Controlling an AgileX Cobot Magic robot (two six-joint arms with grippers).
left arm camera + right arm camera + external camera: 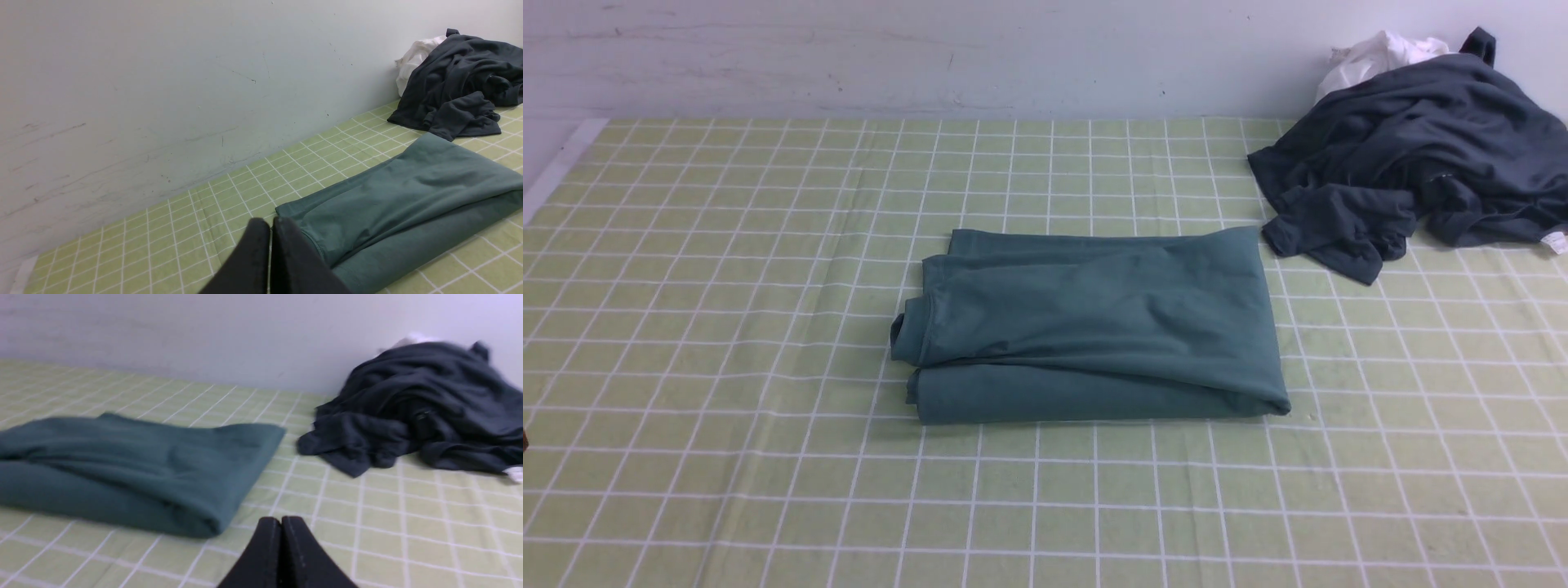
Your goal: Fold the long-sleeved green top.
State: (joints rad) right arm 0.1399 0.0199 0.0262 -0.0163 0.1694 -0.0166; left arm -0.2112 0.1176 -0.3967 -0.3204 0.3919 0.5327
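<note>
The green long-sleeved top (1094, 327) lies folded into a thick rectangle in the middle of the checked cloth; its sleeves and logo are hidden inside. It also shows in the left wrist view (408, 200) and the right wrist view (135, 469). Neither gripper appears in the front view. My left gripper (271, 222) is shut and empty, above the cloth near the top's left end. My right gripper (281, 519) is shut and empty, off the top's right front corner.
A dark charcoal-grey garment (1413, 155) lies crumpled at the back right, close to the top's far right corner, with a small white cloth (1380, 53) behind it against the wall. The green checked tablecloth (727, 327) covers the table.
</note>
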